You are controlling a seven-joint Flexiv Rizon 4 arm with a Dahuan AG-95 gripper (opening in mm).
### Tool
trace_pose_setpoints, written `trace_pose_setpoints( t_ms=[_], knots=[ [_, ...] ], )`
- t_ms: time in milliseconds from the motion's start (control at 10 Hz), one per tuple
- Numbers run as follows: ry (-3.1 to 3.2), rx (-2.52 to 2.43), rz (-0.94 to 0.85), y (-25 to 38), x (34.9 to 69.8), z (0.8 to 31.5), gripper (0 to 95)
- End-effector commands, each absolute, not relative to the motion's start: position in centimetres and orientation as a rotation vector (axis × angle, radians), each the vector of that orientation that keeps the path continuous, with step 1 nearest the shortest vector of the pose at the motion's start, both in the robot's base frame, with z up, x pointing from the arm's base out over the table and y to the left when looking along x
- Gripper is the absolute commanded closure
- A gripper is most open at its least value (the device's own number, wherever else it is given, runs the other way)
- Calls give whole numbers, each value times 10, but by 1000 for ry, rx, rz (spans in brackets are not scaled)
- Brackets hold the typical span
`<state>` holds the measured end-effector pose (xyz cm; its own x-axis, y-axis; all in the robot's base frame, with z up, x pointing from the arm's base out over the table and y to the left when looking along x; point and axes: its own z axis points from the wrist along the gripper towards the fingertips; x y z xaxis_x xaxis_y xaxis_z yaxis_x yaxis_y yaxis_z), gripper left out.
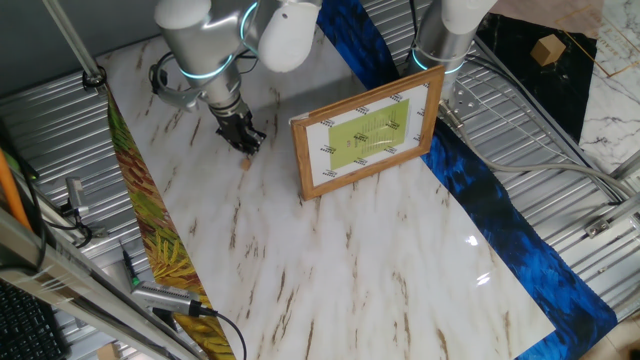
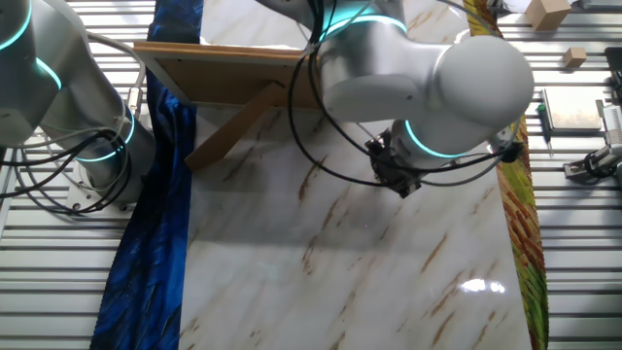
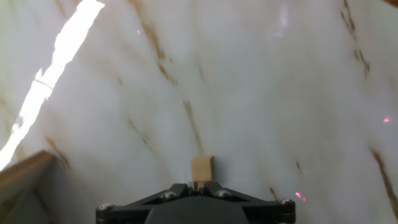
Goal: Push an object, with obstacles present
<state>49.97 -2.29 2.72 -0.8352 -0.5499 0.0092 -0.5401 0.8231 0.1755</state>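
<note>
The object, a tiny light-brown wooden nub (image 3: 201,168), lies on the white marble sheet (image 1: 380,250), right in front of my fingertips. It touches them or nearly does, and shows faintly in one fixed view (image 1: 247,162). My gripper (image 3: 196,185) is shut and low over the sheet (image 1: 245,143). In the other fixed view (image 2: 398,181) it hides the nub. The obstacle, a light-wood picture frame (image 1: 368,130) with a white mat and yellow-green picture, stands upright to the gripper's left. Its back and prop show in the other fixed view (image 2: 233,73), and one wooden corner shows in the hand view (image 3: 25,171).
A blue cloth (image 1: 500,215) runs along the sheet's left edge and a yellow-green leafy strip (image 1: 165,260) along the right edge. A second arm's base (image 1: 445,40) stands behind the frame. A tan cardboard box (image 1: 547,48) sits off the sheet.
</note>
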Motion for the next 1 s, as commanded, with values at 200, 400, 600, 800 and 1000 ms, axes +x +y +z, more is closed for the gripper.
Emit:
trace_pose_setpoints(
  t_ms=[200,400,600,800,1000],
  knots=[
    [-2944,879,-261,-23,499,29,950],
    [-2942,883,-261,-23,499,29,950],
    [-2938,892,-260,-23,499,29,950],
    [-2933,922,-258,-24,499,28,950],
    [-2931,968,-275,-25,498,27,950]
  ],
)
